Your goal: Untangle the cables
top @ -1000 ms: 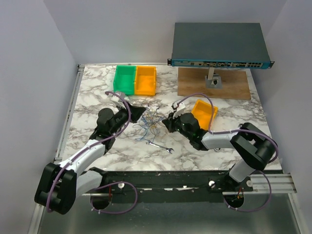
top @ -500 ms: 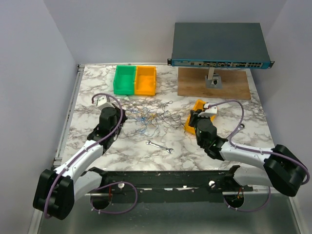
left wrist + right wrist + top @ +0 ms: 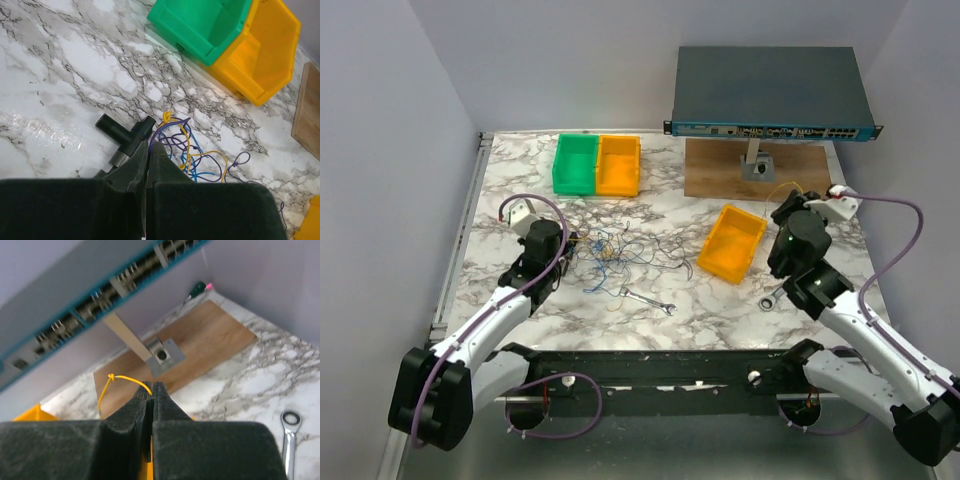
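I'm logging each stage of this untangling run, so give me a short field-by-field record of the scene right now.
left gripper: shut, apparently pinching the cable tangle at its left edge
right gripper: shut on a yellow cable, near the network switch
bins: green bin and yellow bin at the back; orange bin right of the tangle
wrenches: small wrench in front of the tangle; second wrench by the right arm
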Tool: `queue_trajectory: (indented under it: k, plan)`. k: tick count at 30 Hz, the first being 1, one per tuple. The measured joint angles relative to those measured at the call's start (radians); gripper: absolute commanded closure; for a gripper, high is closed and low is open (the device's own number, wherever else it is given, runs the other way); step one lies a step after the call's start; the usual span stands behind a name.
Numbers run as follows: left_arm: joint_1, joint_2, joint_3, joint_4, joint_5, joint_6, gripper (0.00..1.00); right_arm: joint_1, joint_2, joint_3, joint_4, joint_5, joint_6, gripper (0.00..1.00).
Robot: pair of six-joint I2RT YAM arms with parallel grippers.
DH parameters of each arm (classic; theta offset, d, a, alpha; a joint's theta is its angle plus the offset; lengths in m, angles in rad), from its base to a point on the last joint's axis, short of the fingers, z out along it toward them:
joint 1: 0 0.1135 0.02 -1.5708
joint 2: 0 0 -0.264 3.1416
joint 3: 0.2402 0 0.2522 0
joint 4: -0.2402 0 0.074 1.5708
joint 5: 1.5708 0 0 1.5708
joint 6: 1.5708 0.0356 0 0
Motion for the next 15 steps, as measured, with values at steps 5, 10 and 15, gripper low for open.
queue_trajectory:
  k: [5,10,15]
  plan:
    - [0.0,0.024,0.022,-0.005,-0.003,-0.004,1.0,-0.036,0.043,0.212,-0.151,-0.065,0.0,0.99]
    - [0.002,0.046,0.052,0.01,0.087,0.064,0.98,-0.036,0.096,0.362,-0.247,-0.174,-0.024,0.99]
    - [0.002,0.046,0.05,0.093,0.223,0.135,0.95,-0.036,0.152,0.558,-0.303,-0.245,-0.061,0.99]
